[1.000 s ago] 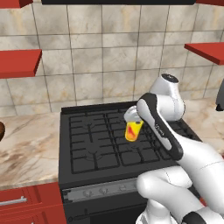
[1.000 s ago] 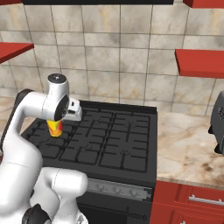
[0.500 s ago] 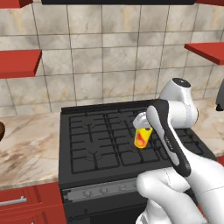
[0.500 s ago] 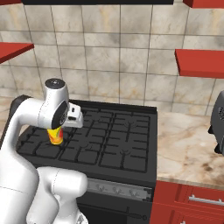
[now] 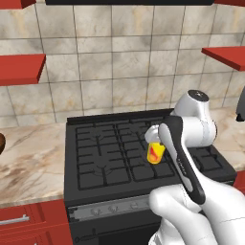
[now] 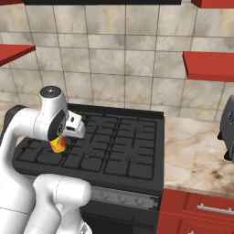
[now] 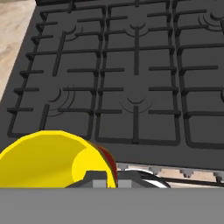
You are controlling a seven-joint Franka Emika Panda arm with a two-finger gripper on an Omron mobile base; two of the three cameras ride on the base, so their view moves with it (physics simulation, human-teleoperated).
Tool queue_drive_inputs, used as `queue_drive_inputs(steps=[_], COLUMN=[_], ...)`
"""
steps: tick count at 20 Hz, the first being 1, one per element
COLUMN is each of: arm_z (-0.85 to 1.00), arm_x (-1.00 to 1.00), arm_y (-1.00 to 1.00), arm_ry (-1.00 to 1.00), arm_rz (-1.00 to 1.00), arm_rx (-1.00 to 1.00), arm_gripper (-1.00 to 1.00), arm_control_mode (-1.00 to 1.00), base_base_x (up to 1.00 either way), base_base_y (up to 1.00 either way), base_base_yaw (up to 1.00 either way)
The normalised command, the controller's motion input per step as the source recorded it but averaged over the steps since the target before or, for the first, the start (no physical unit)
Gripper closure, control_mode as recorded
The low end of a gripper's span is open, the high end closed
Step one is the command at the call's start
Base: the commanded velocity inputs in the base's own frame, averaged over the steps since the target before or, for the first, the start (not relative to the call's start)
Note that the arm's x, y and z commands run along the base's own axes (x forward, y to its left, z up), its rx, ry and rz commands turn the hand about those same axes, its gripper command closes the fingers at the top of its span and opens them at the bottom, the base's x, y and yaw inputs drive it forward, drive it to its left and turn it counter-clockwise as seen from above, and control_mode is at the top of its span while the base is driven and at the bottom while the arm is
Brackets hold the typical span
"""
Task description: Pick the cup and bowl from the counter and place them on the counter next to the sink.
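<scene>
— Since a second earlier, the cup (image 5: 156, 152) had shifted only slightly toward the front edge of the stove (image 5: 119, 153) with the arm, staying above the front-middle area. How did it look to handle?

— Light and stiff, I judged: a small yellow cylinder, smooth and probably slippery. The gripper (image 5: 154, 141) was pinched closed on its rim, with the cup hanging tilted below (the hand view showed its open mouth (image 7: 52, 159) close against the finger tips). A rim pinch suited something that narrow; a hold around the body would be surer against swinging.

— Counts?

— One cup, held in the air. One bowl (image 5: 1, 142), just a dark brown sliver at the far left edge, resting on the counter (image 5: 28, 167). One gripper.

— And around it?

— Marbled counter lay on both sides of the stove, with red shelves on the tiled wall.
</scene>
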Motion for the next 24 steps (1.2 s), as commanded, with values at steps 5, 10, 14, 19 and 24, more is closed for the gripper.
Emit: queue_drive_inputs(steps=[5, 10, 14, 19, 24], arm_z=[0.00, 0.00, 0.00, 0.00, 0.00], arm_x=[0.00, 0.00, 0.00, 0.00, 0.00], arm_y=[0.00, 0.00, 0.00, 0.00, 0.00], arm_ry=[0.00, 0.00, 0.00, 0.00, 0.00], arm_rz=[0.00, 0.00, 0.00, 0.00, 0.00], arm_rx=[0.00, 0.00, 0.00, 0.00, 0.00], arm_gripper=[1.00, 1.00, 1.00, 1.00, 1.00], arm_control_mode=[-1.00, -1.00, 1.00, 1.00, 1.00], base_base_x=[0.00, 0.00, 0.00, -0.43, -1.00], base_base_y=[0.00, 0.00, 0.00, 0.00, 0.00], base_base_yaw=[0.00, 0.00, 0.00, -0.01, -0.06])
